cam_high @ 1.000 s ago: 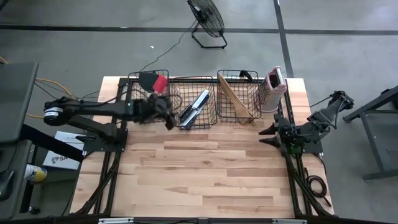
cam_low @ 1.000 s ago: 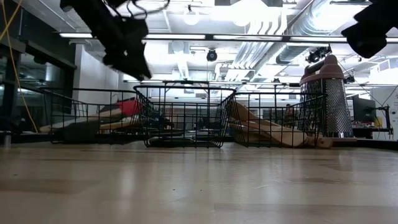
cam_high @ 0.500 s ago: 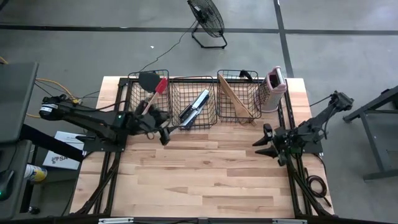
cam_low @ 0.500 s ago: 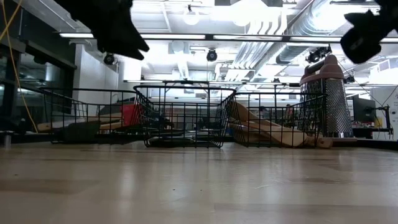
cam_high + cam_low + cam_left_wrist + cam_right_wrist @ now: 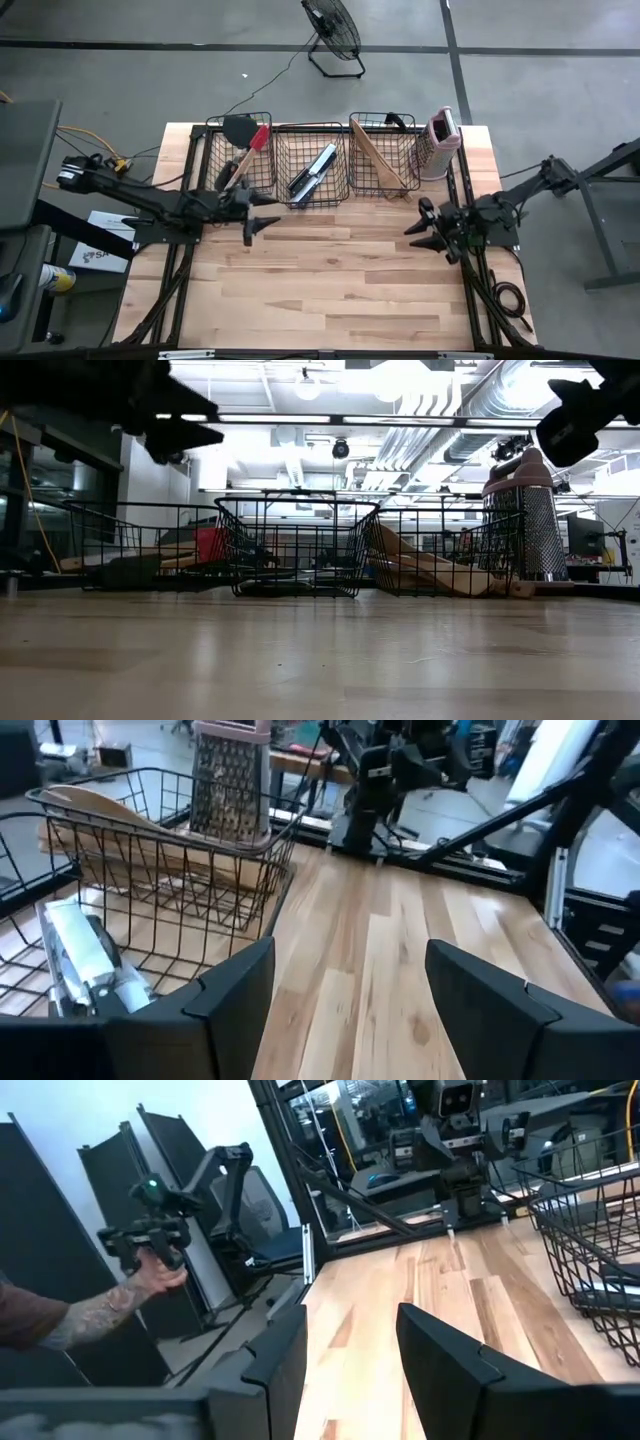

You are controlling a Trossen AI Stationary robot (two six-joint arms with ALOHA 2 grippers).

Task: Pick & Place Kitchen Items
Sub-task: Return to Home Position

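Our left end effector (image 5: 266, 212) hung empty, fingers wide, just below the baskets (image 5: 312, 126) at upper centre of the high view. The right end effector (image 5: 420, 222), also parted and empty, sat at centre right. Every utensil we could see but the grater lay in a basket: red spatula (image 5: 258, 138), knives (image 5: 315, 170), wooden spoons (image 5: 378, 158). We judged that homing well meant drawing both arms back level above the tabletop (image 5: 330, 280), clear of the wire rims.
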